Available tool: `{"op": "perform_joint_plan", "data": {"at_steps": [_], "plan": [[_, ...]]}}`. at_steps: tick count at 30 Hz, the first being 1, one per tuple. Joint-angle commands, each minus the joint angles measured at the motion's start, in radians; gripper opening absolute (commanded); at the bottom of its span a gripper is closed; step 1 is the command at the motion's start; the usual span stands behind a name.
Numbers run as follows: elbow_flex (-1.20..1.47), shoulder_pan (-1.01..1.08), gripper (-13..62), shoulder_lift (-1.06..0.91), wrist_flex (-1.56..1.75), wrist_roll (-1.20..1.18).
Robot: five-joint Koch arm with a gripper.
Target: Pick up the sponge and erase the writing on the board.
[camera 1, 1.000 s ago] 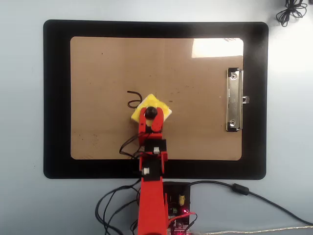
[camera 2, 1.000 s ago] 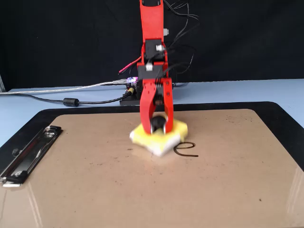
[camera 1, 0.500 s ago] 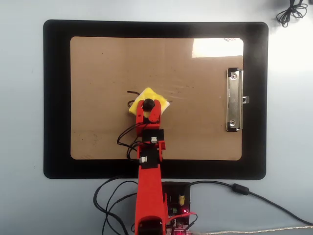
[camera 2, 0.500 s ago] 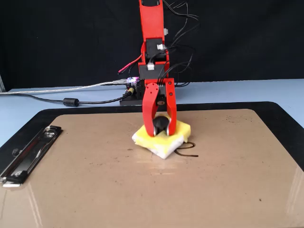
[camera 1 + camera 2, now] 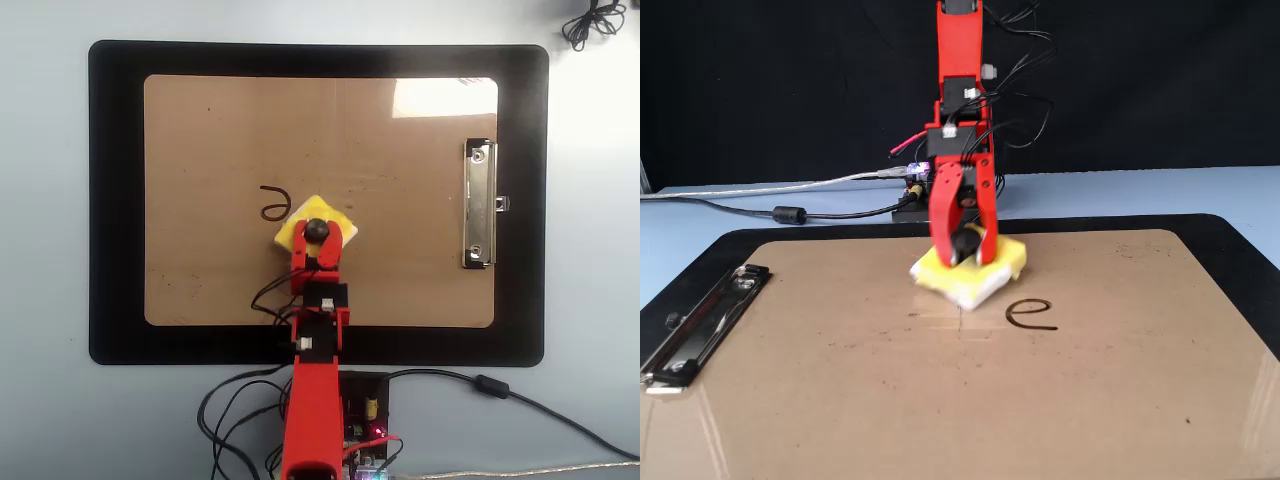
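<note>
Gripper (image 5: 318,232) is closed on the black knob (image 5: 962,243) of the sponge (image 5: 338,222), jaws either side of it, holding the sponge slightly above the board (image 5: 210,130). Sponge sits about mid-board, tilted diamond-wise in overhead view. In the fixed view (image 5: 992,276) it lies just behind and left of the mark.

Writing (image 5: 273,203): only one looped stroke, like an "e", shows clearly (image 5: 1028,313). It sits just left of the sponge in overhead view, not under it. Faint smudgy specks right of the sponge, toward the clip (image 5: 479,205), look like wiped residue, can't be sure.

Progress, judged: pickup done, wiping underway, most of the board looks clean. Left: the one "e" stroke. Next pass needs the sponge dragged over that mark with pressure put on.
</note>
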State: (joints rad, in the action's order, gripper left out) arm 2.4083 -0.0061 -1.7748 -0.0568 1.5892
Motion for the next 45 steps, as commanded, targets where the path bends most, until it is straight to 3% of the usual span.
{"op": "perform_joint_plan", "data": {"at_steps": [1, 5, 12, 17, 22, 25, 32, 35, 41, 45], "plan": [[-0.066, 0.014, -8.1, 0.118, 0.063, 0.017], [-0.034, 0.017, -8.1, 0.107, 0.077, 0.014], [0.311, 0.035, -8.1, -0.348, 0.069, 0.015], [0.117, 0.023, -8.1, -0.100, 0.084, 0.020], [-0.112, -0.161, -8.1, 0.141, 0.086, 0.020], [-0.074, -0.225, -8.0, 0.092, 0.074, 0.020], [0.218, -0.276, -8.1, -0.281, 0.075, 0.021], [0.169, -0.302, -8.1, -0.167, 0.094, 0.021], [-0.216, -0.310, -8.1, 0.290, 0.156, 0.037], [-0.219, -0.308, -8.0, 0.305, 0.150, 0.038]]}}
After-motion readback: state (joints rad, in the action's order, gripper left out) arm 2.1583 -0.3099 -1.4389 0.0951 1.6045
